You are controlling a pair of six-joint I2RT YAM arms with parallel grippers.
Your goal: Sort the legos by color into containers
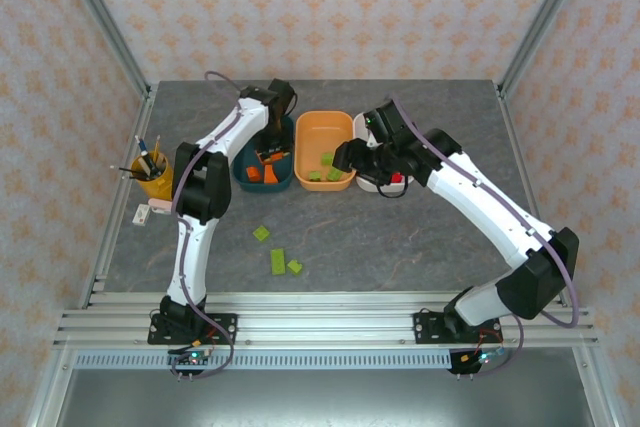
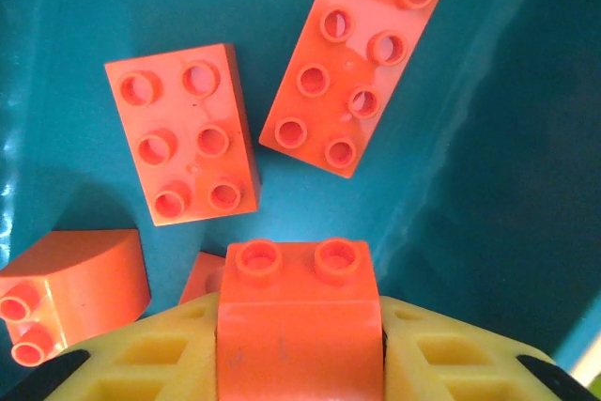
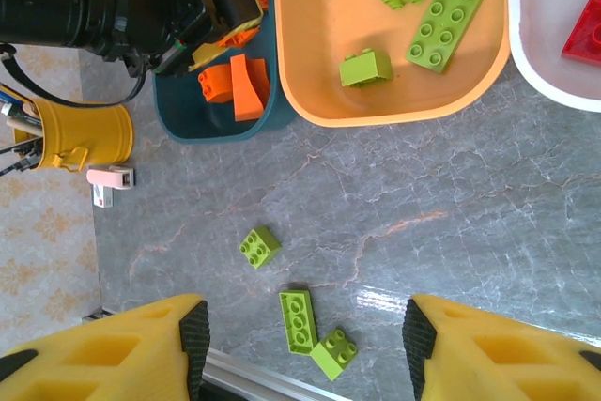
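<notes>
Teal tub: orange bricks inside, another orange brick gripped in the left fingers just above them.
Orange tub: three green bricks.
White tub: a red brick.
Counter — three loose green bricks unsorted; right fingers open, empty, overhead.
Mostly done, I'd say.

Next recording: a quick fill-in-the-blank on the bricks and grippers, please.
The brick in the left gripper is coloured ___.
The orange tub holds bricks that are all ___.
The loose green bricks on the table number ___.
The right gripper has jaws standing ___.
Missing words: orange; green; three; open.
</notes>
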